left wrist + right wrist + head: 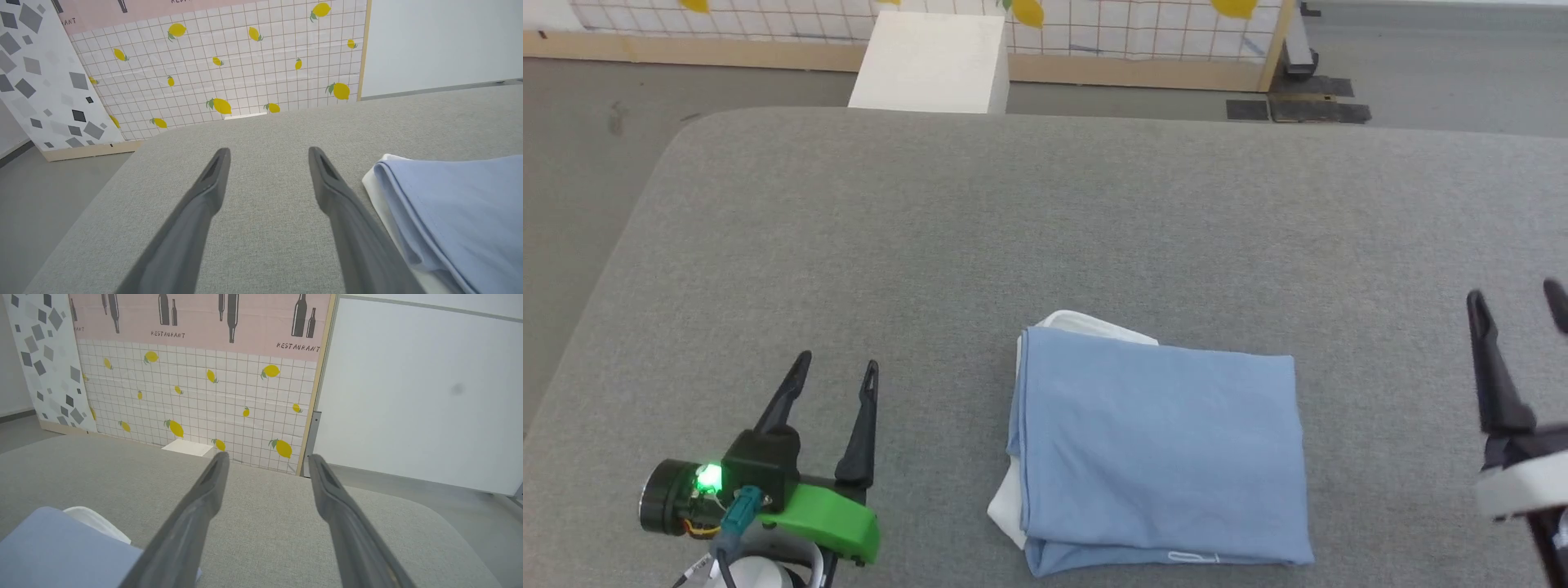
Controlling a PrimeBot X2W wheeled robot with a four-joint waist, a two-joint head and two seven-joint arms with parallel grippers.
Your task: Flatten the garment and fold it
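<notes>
The light blue garment [1160, 449] lies folded into a neat rectangle on the grey table [1045, 229], near the front edge. White fabric peeks out at the far left corner and along the left side. My left gripper [837, 367] stands open to the left of the garment, apart from it, with nothing between its fingers. My right gripper [1515, 298] is open to the right of the garment, also empty. The left wrist view shows the garment [457, 212] to the right of the open left gripper [267, 153]. The right wrist view has the garment [61, 547] at lower left beside the open right gripper [265, 459].
A white box [931, 61] stands on the floor beyond the table's far edge, before a lemon-patterned tiled panel [229, 69]. A plain white wall panel [416, 388] stands to the right. Grey table surface spreads around the garment on all sides.
</notes>
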